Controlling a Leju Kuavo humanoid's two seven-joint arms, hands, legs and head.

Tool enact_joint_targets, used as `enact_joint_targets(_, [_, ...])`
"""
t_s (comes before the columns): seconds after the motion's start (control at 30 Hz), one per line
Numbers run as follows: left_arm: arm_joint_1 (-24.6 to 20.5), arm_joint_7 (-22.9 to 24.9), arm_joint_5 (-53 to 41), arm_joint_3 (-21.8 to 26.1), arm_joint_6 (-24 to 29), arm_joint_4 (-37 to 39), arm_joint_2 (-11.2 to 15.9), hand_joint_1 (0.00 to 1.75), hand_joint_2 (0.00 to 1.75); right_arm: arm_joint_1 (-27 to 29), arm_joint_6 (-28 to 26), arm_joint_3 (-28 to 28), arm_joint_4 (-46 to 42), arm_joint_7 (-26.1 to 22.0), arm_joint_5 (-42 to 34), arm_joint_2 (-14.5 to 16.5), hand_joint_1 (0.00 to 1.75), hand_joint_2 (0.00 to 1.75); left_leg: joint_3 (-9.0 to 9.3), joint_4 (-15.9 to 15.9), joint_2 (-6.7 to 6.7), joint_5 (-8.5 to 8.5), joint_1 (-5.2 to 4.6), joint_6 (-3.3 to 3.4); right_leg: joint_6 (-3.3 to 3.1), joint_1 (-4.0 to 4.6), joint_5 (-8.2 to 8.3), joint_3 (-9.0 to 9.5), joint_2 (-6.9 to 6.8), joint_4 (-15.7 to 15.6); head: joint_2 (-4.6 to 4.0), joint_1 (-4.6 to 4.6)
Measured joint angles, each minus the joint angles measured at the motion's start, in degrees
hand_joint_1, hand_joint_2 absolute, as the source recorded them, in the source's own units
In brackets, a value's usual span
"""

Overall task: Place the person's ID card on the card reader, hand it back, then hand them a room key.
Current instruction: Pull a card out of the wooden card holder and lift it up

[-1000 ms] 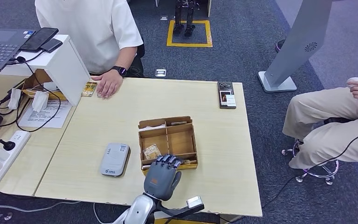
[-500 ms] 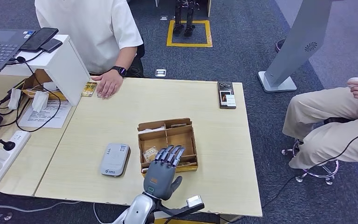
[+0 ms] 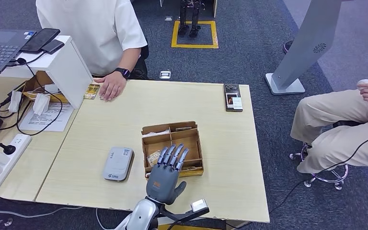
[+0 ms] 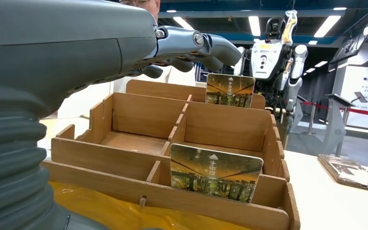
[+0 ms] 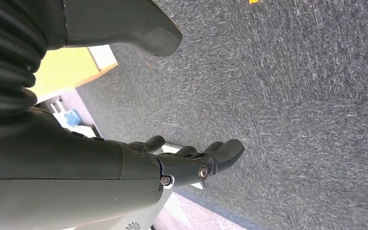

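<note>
**Robot hand over the card box**

From the head view, the robot's grey left hand (image 3: pixel 166 173) was above the near edge of the brown wooden box with little compartments (image 3: pixel 173 147). Its fingers were straight and spread apart, and it held nothing. A printed room key card (image 3: pixel 154 157) lay flat in the large left compartment, just beside the fingertips. A flat grey card reader (image 3: pixel 118 163) lay on the pale wooden table (image 3: pixel 124 120), to the left of the box. At the far left corner of the table, a person in a white shirt (image 3: pixel 93 29) rested a hand (image 3: pixel 110 86) next to a small yellowish card (image 3: pixel 91 91). A dark phone (image 3: pixel 233 97) lay at the far right corner.

From the left wrist view, the left hand (image 4: pixel 139 45) reached out over the wooden box (image 4: pixel 124 158), with its fingers stretched forward and empty. One green and brown key card (image 4: pixel 214 172) stood in a near compartment. Another key card (image 4: pixel 230 90) stood at the back of the box.

From the right wrist view, the right hand (image 5: pixel 172 165) hung over grey carpet (image 5: pixel 292 96). Its fingers were loosely bent and held nothing.
</note>
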Motion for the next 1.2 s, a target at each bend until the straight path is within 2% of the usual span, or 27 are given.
enact_joint_targets(0.07, [0.0, -0.1, 0.1, 0.1, 0.0, 0.0, 0.0, 1.54, 1.75, 0.0, 0.0, 0.0, 0.0, 0.0, 0.0, 0.0, 0.00, 1.75, 0.00, 0.0, 0.00, 0.00, 0.00, 0.00, 0.00, 0.00, 0.00, 0.00, 0.00, 0.0, -0.01, 0.00])
enact_joint_targets(0.1, [0.0, -0.3, 0.2, 0.1, 0.0, 0.0, 0.0, 1.54, 1.75, 0.0, 0.0, 0.0, 0.0, 0.0, 0.0, 0.0, 0.00, 1.75, 0.00, 0.0, 0.00, 0.00, 0.00, 0.00, 0.00, 0.00, 0.00, 0.00, 0.00, 0.0, 0.00, 0.00])
enact_joint_targets(0.23, [0.0, -0.6, 0.5, 0.2, 0.0, 0.0, 0.0, 1.75, 1.75, 0.0, 0.0, 0.0, 0.0, 0.0, 0.0, 0.0, 0.00, 1.75, 0.00, 0.0, 0.00, 0.00, 0.00, 0.00, 0.00, 0.00, 0.00, 0.00, 0.00, 0.0, -0.01, 0.00])
enact_joint_targets(1.2, [0.1, -2.0, 1.4, 0.4, 0.0, 0.2, -0.1, 1.75, 1.75, 0.0, 0.0, 0.0, 0.0, 0.0, 0.3, 0.0, 0.00, 1.75, 0.00, 0.0, 0.00, 0.00, 0.00, 0.00, 0.00, 0.00, 0.00, 0.00, 0.00, 0.0, -0.01, 0.00])
